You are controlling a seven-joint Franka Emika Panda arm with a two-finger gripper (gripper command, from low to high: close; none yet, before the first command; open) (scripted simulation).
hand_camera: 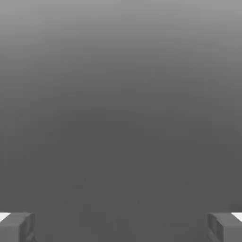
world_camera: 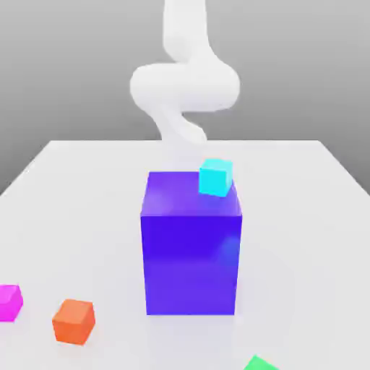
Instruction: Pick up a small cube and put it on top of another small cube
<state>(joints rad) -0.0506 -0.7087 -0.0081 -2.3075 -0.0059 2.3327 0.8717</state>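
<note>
Green cube (world_camera: 260,363) lies nearest, the big blue block (world_camera: 191,264) stands mid-table, and the fingers (hand_camera: 17,228) are spread wide

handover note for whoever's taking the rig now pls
Gripper: open, nothing between the fingers.
Magenta cube: on the table, at the exterior view's left edge, beside the orange cube.
Cyan cube: at the big blue block's top.
Green cube: cut off by the near edge of the exterior view.
Done: no small cube stacked on another.
Left: pick one up, set it on another; which one goes underneath isn't clear from here.
</note>
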